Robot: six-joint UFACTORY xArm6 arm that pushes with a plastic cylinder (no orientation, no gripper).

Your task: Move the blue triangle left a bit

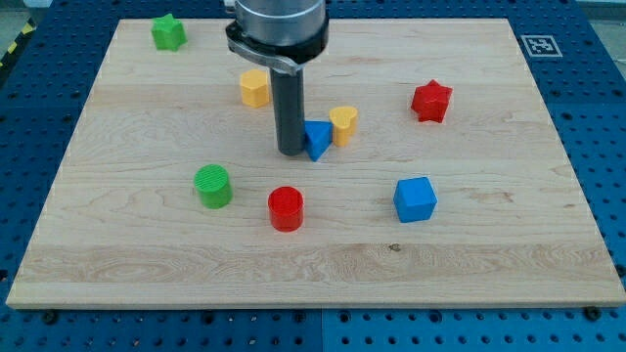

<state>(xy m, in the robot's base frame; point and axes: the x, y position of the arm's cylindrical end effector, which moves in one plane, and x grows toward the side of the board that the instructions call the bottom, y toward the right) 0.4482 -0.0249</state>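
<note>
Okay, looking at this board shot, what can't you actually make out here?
- Blue triangle: its left side is hidden behind the rod; whether my tip touches it is unclear.
- Yellow heart: lower left covered by the triangle.
- Arm: cut off by the view's top.

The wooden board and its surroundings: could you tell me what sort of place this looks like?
Probably a robotics lab bench: a wooden board lies on a blue perforated table, a printed marker sits at one corner, and my tip rests beside a blue triangle.
</note>
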